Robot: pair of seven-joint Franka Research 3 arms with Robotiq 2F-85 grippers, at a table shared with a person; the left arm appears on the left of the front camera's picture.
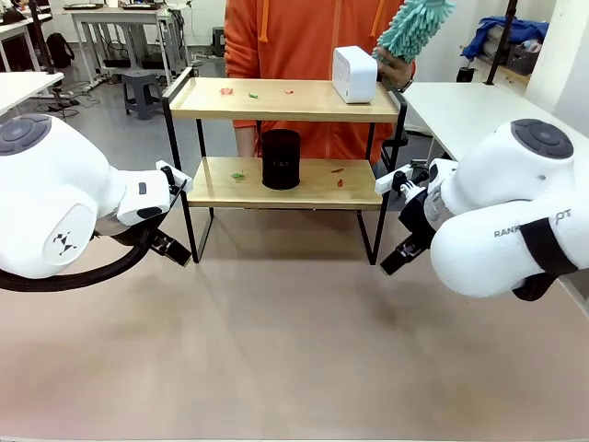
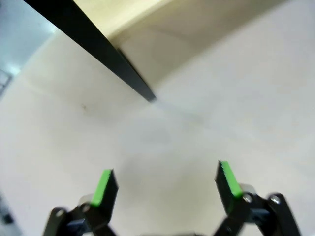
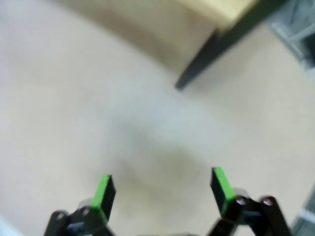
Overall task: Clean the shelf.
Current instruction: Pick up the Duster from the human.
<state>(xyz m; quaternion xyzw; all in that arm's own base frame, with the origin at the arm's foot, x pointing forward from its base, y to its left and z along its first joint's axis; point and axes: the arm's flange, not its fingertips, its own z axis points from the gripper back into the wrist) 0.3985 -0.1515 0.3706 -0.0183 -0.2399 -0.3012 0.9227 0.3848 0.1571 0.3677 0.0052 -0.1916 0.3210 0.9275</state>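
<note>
The shelf [image 1: 285, 99] stands at the far middle of the table, two wooden boards in a thin black frame. A white box [image 1: 354, 75] sits on the right of its top board and a black cylinder [image 1: 281, 159] stands on the lower board. Small red and green scraps [image 1: 251, 93] lie on both boards. Behind it a person in orange holds a teal duster [image 1: 411, 28] over the box. My left gripper [image 2: 165, 184] is open above bare table, near a shelf leg [image 2: 106, 51]. My right gripper [image 3: 162, 189] is open too, near another leg [image 3: 216, 51].
The beige table [image 1: 285, 341] stretches between the arms in front of the shelf. The left arm body [image 1: 64, 198] and right arm body [image 1: 506, 212] sit at the picture's sides. White tables and a stool stand farther back.
</note>
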